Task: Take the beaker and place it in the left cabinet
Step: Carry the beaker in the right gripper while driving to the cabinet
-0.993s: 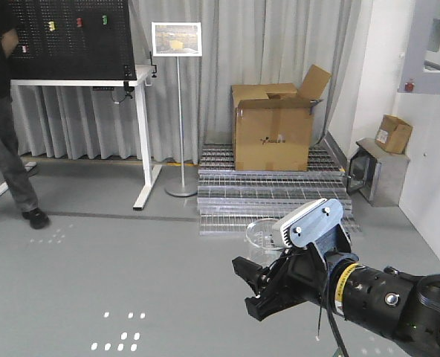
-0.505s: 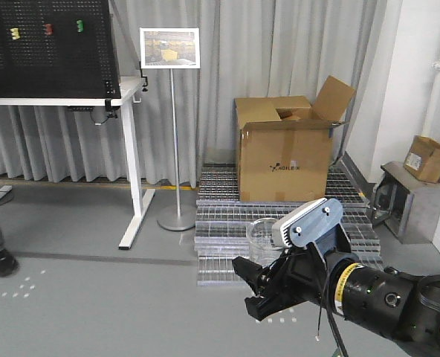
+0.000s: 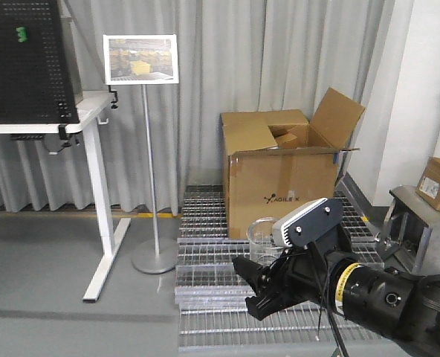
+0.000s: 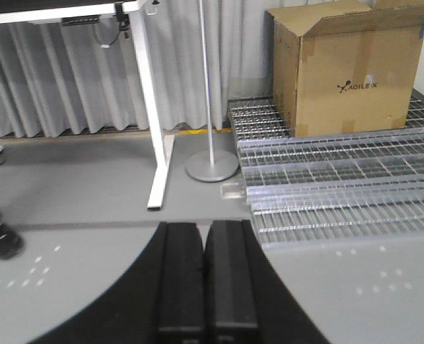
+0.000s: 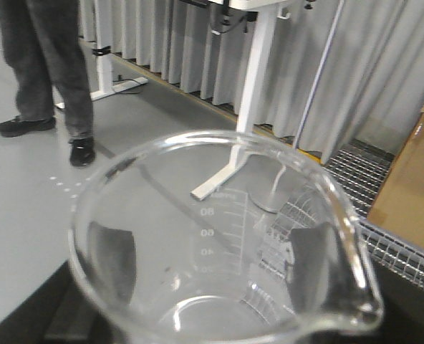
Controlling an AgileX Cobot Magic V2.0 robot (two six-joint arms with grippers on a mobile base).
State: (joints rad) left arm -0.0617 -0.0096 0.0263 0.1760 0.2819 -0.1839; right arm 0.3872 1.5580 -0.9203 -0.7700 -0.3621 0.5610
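Note:
The beaker (image 5: 219, 215), clear glass with a pour lip and white graduation marks, fills the right wrist view. My right gripper (image 5: 212, 261) is shut on the beaker, and its dark fingers (image 5: 115, 251) show through the glass on both sides. In the front view the right gripper (image 3: 251, 288) reaches out low at the right, with the beaker (image 3: 263, 236) just above its black fingers. My left gripper (image 4: 205, 229) is shut on nothing and hangs over grey floor. The left cabinet is out of view.
An open cardboard box (image 3: 279, 186) stands on stacked metal gratings (image 3: 205, 279). A sign on a pole (image 3: 142, 59) and a white desk (image 3: 94, 186) with a black pegboard stand at the left. A person's legs (image 5: 51, 64) appear in the right wrist view.
The whole scene has spread outward and grown larger, and the person has left the front view. The box and gratings are closer. The right arm holds the beaker as before.

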